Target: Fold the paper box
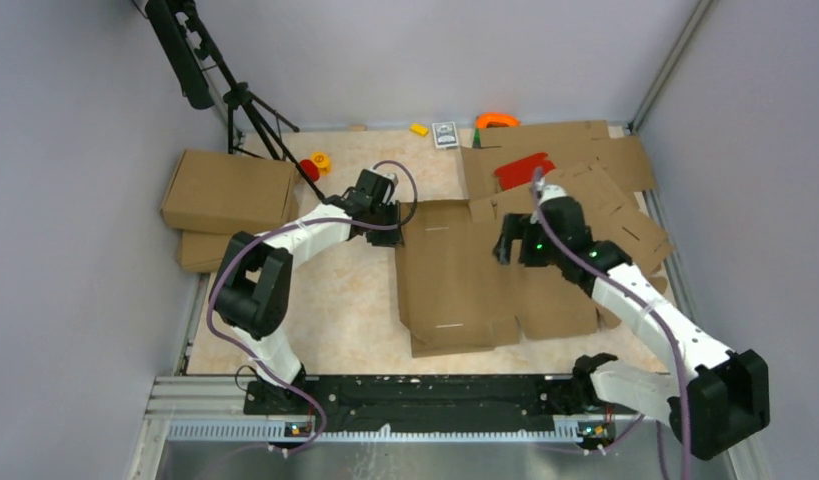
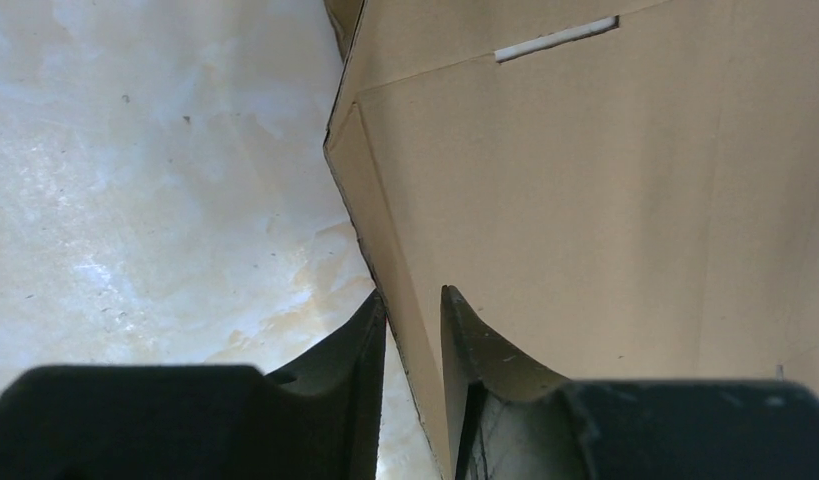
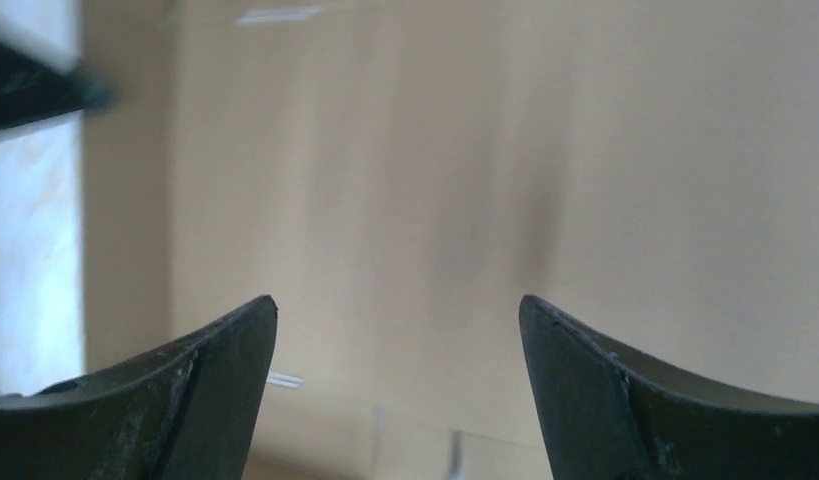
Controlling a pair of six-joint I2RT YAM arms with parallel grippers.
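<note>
Pale marbled tabletop point(image 1: 355, 300) carried the paper box point(image 1: 455, 280), lying flat and unfolded between the two arms. The left pincer point(image 2: 413, 300) straddled the box's left edge, jaws narrow, one finger on each side; whether it pinched the cardboard could not be told. The right pincer point(image 3: 397, 310) hung released, jaws wide, just above the box's flat face.

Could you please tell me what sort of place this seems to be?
Probably a robotics lab work cell: plain grey partition walls enclose a pale marbled tabletop, a black tripod stands in the far left corner, and a flat brown corrugated cardboard box blank lies on it.
</note>
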